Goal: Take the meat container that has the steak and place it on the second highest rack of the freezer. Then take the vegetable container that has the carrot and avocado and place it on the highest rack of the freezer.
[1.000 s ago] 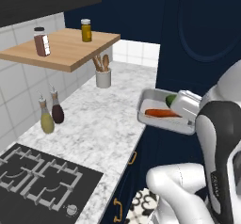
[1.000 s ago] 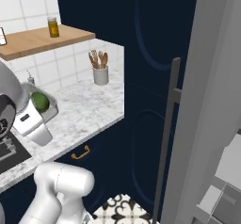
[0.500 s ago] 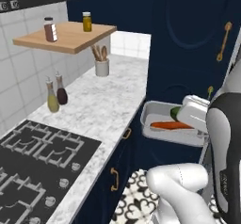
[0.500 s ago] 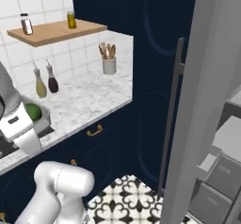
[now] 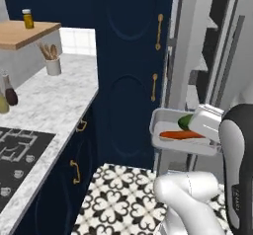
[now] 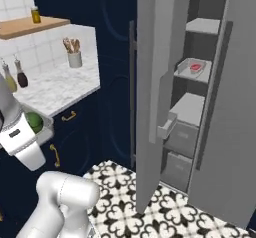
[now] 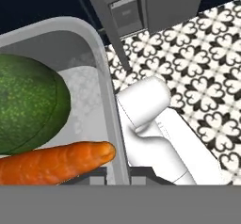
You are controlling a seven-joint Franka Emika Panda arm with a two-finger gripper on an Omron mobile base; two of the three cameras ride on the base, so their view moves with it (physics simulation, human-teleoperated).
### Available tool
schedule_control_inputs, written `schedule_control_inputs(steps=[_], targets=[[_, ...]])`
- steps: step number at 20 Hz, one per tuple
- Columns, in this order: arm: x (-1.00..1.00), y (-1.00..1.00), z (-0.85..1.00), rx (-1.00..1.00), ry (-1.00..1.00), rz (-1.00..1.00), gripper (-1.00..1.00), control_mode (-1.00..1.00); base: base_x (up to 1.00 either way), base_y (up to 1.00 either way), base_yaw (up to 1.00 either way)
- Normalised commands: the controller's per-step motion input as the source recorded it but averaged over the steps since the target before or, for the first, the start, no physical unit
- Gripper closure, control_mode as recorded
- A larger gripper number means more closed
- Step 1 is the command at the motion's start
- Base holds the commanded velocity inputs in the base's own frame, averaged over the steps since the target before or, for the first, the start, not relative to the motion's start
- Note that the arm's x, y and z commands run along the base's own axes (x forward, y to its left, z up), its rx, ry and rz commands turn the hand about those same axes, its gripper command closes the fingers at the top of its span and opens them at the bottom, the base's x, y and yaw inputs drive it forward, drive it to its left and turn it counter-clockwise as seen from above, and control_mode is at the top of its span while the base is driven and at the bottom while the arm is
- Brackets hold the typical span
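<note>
Left base view: I've got the vegetable container [image 5: 160,123] up off the counter [image 5: 54,93] in front of the navy cabinets, carrot [image 5: 180,135] and avocado [image 5: 186,122] inside, gripper [image 5: 210,130] clamped on its right rim. Right base view: freezer [image 6: 200,102] door open, steak [image 6: 195,67] in its tray [image 6: 186,64] on a shelf below the top one. Hand view: carrot [image 7: 52,164] beside avocado [image 7: 28,103], container wall [image 7: 106,100] running between the fingertips [image 7: 96,176]

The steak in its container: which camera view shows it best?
The right base view: the steak lies red in its grey container on a shelf inside the open freezer. In the left base view that shelf is hidden behind the door. The hand view looks at the carrot and avocado instead.
</note>
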Motion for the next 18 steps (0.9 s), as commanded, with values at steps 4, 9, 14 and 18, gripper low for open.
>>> schedule_control_inputs(steps=[4, 9, 14, 18], targets=[[0.00, 0.00, 0.00, 0.00, 0.00, 0.00, 1.00, 1.00, -0.16, -1.00, -0.29], [0.00, 0.00, 0.00, 0.00, 0.00, 0.00, 1.00, 1.00, 0.20, -0.92, -0.12], [0.00, 0.00, 0.00, 0.00, 0.00, 0.00, 1.00, 1.00, 0.59, -0.67, 0.31], [0.00, 0.00, 0.00, 0.00, 0.00, 0.00, 1.00, 1.00, 0.45, -0.60, 0.54]])
